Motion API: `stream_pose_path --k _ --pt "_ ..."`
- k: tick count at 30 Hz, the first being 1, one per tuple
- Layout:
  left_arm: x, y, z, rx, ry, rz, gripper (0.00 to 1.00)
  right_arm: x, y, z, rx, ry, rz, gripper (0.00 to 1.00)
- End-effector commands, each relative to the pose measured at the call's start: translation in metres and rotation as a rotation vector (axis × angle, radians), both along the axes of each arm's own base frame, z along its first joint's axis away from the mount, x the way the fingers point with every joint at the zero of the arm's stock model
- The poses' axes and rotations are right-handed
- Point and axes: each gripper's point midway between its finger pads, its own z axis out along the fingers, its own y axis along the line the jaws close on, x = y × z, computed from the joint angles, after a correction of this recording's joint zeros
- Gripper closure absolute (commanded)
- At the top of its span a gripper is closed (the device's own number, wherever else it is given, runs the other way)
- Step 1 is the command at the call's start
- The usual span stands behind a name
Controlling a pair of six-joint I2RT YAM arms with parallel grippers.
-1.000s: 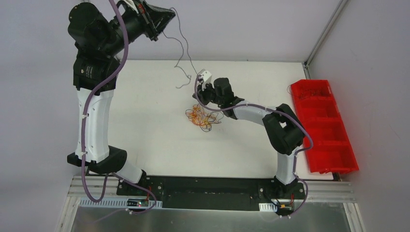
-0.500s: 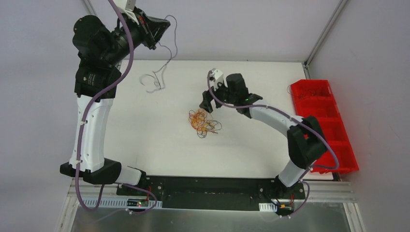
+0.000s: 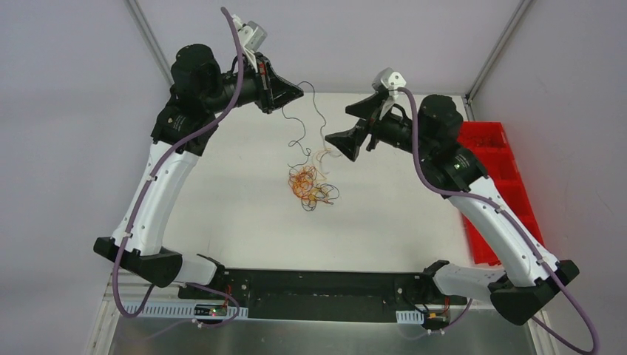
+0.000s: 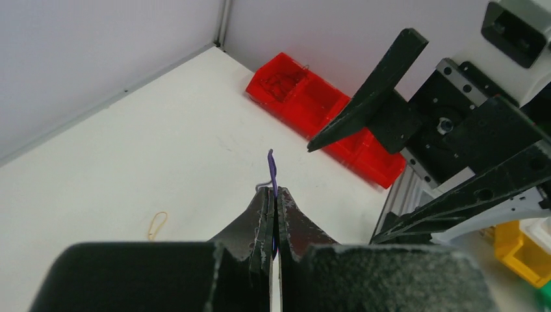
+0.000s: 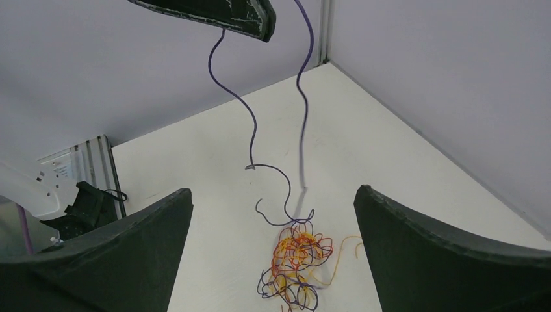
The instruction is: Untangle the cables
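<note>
**Asker:** From above, what is under you?

**Me:** A white table (image 3: 222, 170) inside pale grey walls (image 3: 74, 111), with metal frame posts (image 3: 150, 41) running up at the back. A red bin (image 3: 503, 159) sits at 3 o'clock. The tangle (image 3: 310, 185) of orange, red and yellow wire lies near the middle. My left gripper (image 3: 297, 92) hangs at 11 o'clock from it, pinched tight on a purple wire (image 3: 324, 129) that curls down to the heap. My right gripper (image 3: 339, 124) is at 1 o'clock from the tangle, spread wide and holding nothing.

**Asker:** And your left wrist camera?

**Me:** My left gripper (image 4: 273, 196) has its fingers pressed together, and the purple wire (image 4: 271, 174) pokes out at 12 o'clock. Beyond it is the table (image 4: 162, 143), with the red bin (image 4: 305, 97) at 1 o'clock. A small yellow loop (image 4: 156, 223) lies alone at 8 o'clock. A yellow box (image 4: 516, 250) shows at 4 o'clock.

**Asker:** Right wrist?

**Me:** My right gripper (image 5: 273, 190) stands fully apart with nothing gripped. The tangle (image 5: 295, 260) rests on the table (image 5: 364, 130) at 6 o'clock, between my fingers. The left gripper (image 5: 221, 13) is at 12 o'clock, and the purple wire (image 5: 252, 127) drops from it in two strands to the heap. Two walls meet in a corner at 12 o'clock. A white label (image 5: 55, 170) is at 9 o'clock, its print too small to read.
</note>
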Motion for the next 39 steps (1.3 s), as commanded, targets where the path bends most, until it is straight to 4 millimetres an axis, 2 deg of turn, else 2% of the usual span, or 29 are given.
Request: stream_pose_path --k 1,5,9,11,13,15,20,22,23,26,27,29,31,33,34,39 --pt "-0.004 -0.019 0.012 -0.106 0.098 -0.057 1.0 0.017 0.009 -0.009 -0.029 0.04 -0.054 0.01" --pt "-0.012 -0.034 0.008 -0.113 0.128 -0.099 1.0 0.018 0.031 -0.005 -0.03 0.001 -0.015 0.01" --pt "-0.007 -0.035 0.01 -0.147 0.172 -0.063 1.0 0.021 0.053 -0.005 -0.026 -0.033 0.007 0.01" --pt "-0.001 -0.032 0.011 -0.172 0.2 -0.018 1.0 0.026 0.063 -0.01 -0.039 -0.055 -0.011 0.05" --pt "0.005 -0.029 0.014 -0.201 0.224 0.033 1.0 0.032 0.067 -0.012 -0.046 -0.083 -0.05 0.18" --pt "0.013 -0.024 0.016 -0.229 0.242 0.094 1.0 0.039 0.065 -0.01 -0.042 -0.121 -0.122 0.38" --pt "0.028 -0.013 0.018 -0.267 0.258 0.207 1.0 0.046 0.047 -0.011 -0.047 -0.158 -0.218 0.73" --pt "0.033 -0.009 0.015 -0.275 0.274 0.247 1.0 0.043 0.039 -0.013 -0.069 -0.157 -0.229 0.96" --pt "0.034 -0.008 0.013 -0.273 0.28 0.253 1.0 0.043 0.033 -0.014 -0.081 -0.15 -0.236 1.0" --pt "0.033 -0.009 0.002 -0.25 0.289 0.249 1.0 0.038 0.008 -0.021 -0.131 -0.056 -0.212 1.0" --pt "0.031 -0.01 -0.003 -0.234 0.289 0.241 0.92 0.037 -0.004 -0.025 -0.145 -0.01 -0.203 1.0" --pt "0.029 -0.009 -0.016 -0.197 0.284 0.232 0.64 0.032 -0.029 -0.03 -0.183 0.083 -0.191 1.0" --pt "0.025 -0.009 -0.033 -0.141 0.268 0.212 0.28 0.025 -0.057 -0.039 -0.258 0.151 -0.201 1.0" --pt "0.019 -0.009 -0.046 -0.1 0.257 0.185 0.05 0.017 -0.089 -0.047 -0.341 0.198 -0.248 1.0" --pt "0.016 -0.009 -0.053 -0.085 0.26 0.173 0.02 0.013 -0.108 -0.052 -0.378 0.218 -0.281 1.0" --pt "0.001 -0.013 -0.08 -0.045 0.305 0.108 0.01 -0.015 -0.198 -0.078 -0.601 0.283 -0.417 1.0"
